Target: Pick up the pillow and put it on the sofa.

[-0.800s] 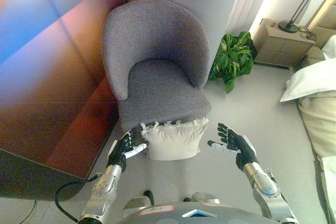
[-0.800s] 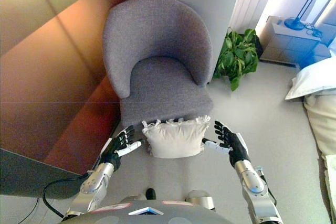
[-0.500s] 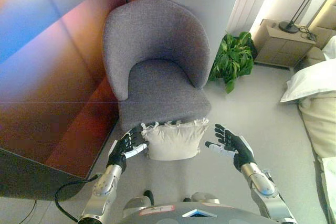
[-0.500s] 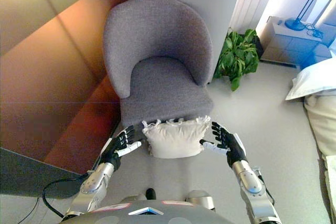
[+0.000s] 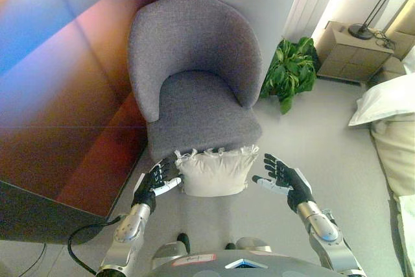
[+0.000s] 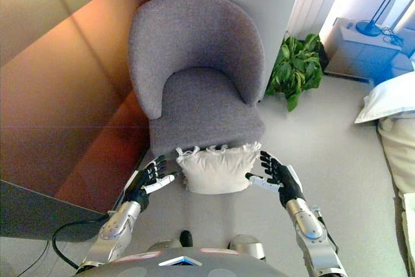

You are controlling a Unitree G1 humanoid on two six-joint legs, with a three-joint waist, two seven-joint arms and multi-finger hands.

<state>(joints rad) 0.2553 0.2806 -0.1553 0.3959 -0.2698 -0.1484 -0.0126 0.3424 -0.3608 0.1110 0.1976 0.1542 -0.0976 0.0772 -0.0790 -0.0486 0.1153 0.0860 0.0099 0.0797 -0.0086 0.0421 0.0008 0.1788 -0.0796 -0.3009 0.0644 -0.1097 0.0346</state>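
Flanking 1 cream pillow (image 5: 213,172), which leans on the floor against the front of 1 grey armchair (image 5: 194,76): left hand (image 5: 157,180) and right hand (image 5: 284,177), both spread and holding nothing, palms inward, evidently placed to squeeze it from 2 sides.
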